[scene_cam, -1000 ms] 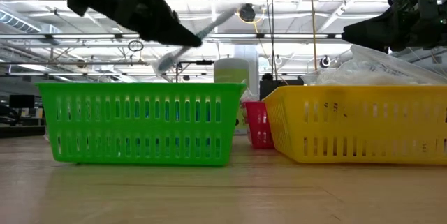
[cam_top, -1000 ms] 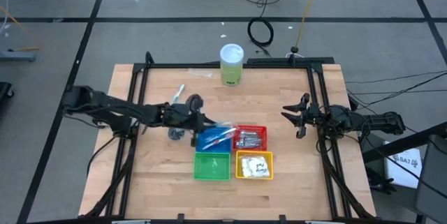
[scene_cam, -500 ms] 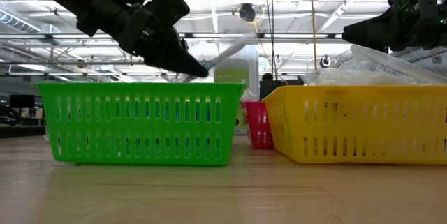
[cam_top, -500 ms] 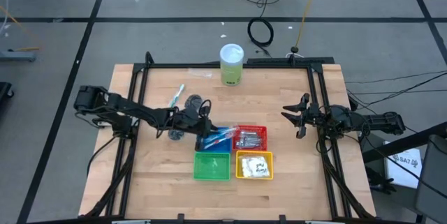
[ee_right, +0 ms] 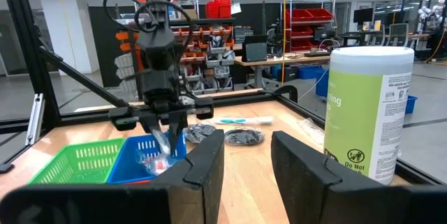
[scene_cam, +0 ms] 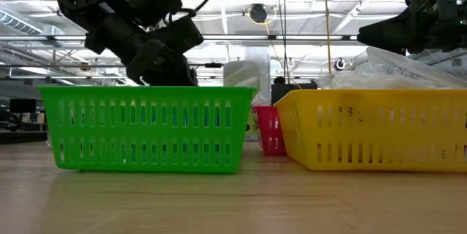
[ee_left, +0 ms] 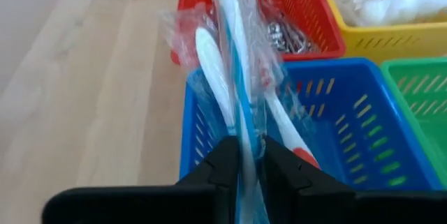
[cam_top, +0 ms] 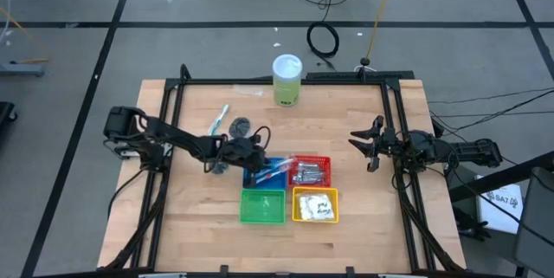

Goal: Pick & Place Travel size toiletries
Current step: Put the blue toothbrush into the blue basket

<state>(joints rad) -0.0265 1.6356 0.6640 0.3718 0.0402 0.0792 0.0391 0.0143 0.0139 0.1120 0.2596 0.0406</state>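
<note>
The wooden worktop (cam_top: 199, 217) carries a tall green cylinder (cam_top: 286, 80) at its far edge and four small baskets mid-table. The left gripper (ee_left: 250, 155) hangs over the blue basket (cam_top: 262, 173), jaws pinching a clear-wrapped blue-white stick (ee_left: 234, 56) that reaches into it. The right gripper (cam_top: 370, 146) waits at the right edge, jaws spread. Another wrapped stick (cam_top: 220, 119) lies left of two dark puffs (cam_top: 241, 126).

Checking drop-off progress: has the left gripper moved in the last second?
Yes. In the low view the left gripper has come down, from well above the green basket to its rim, with the wrapped stick over the blue basket.
</note>
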